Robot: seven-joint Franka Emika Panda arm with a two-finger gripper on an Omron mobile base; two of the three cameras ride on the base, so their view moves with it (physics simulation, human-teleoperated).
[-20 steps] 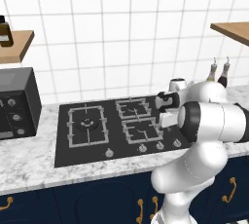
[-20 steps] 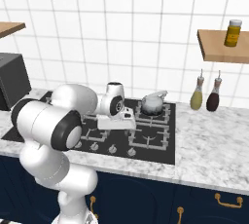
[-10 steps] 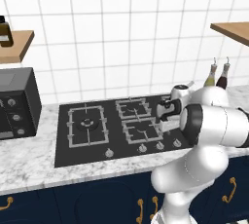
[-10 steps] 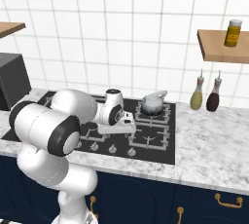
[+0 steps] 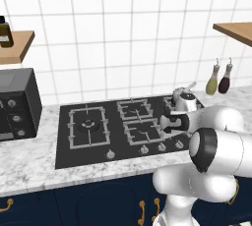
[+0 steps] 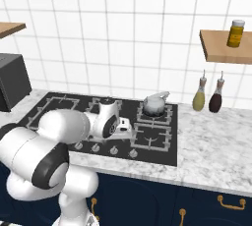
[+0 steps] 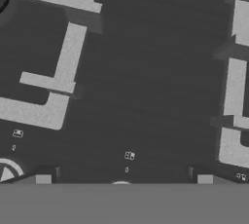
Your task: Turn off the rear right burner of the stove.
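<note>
One second on, the gripper [image 7: 124, 181] had dropped low over the stove [image 5: 88, 146] beside its front knobs [image 6: 113, 150], fingers apart; rear right burner [image 6: 156, 112], under the kettle [image 6: 154, 104], likely not yet off.

Flat black glass stove [image 5: 115, 144] glossy; square grey metal grates [image 7: 61, 72] matt; small silver knobs [image 6: 113, 150] shiny; speckled marble-look counter [image 6: 216, 144] smooth; wooden shelf [image 6: 224, 45] matt.

I count one stove [image 6: 162, 157] with five grated burners and five knobs in front. One kettle [image 6: 154, 104] sits on it, and two bottles [image 6: 199, 97] stand on the bench [image 6: 216, 146].
</note>
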